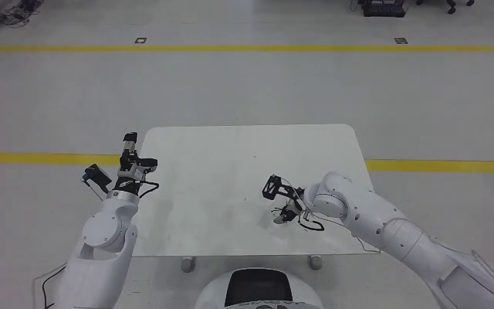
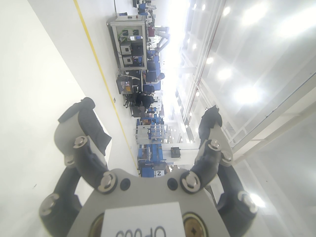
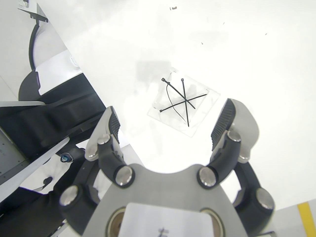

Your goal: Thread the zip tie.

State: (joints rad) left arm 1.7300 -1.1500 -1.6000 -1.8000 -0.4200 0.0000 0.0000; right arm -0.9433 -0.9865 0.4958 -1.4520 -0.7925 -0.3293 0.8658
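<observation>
Thin black plastic zip ties [image 3: 184, 99] lie crossed in a shallow, clear square tray [image 3: 195, 124] on the glossy white surface [image 3: 222, 38]. Above them the right arm [image 1: 363, 212] holds its ribbed jaws wide apart, empty. The left arm [image 1: 108, 224], at the surface's edge, also has its dark-padded jaws spread and empty.

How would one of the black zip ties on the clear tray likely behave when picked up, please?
Probably floppy: one of the zip ties lies bent. Likely very light, being so thin. They cross on the clear tray, so lifting one may drag others.
</observation>
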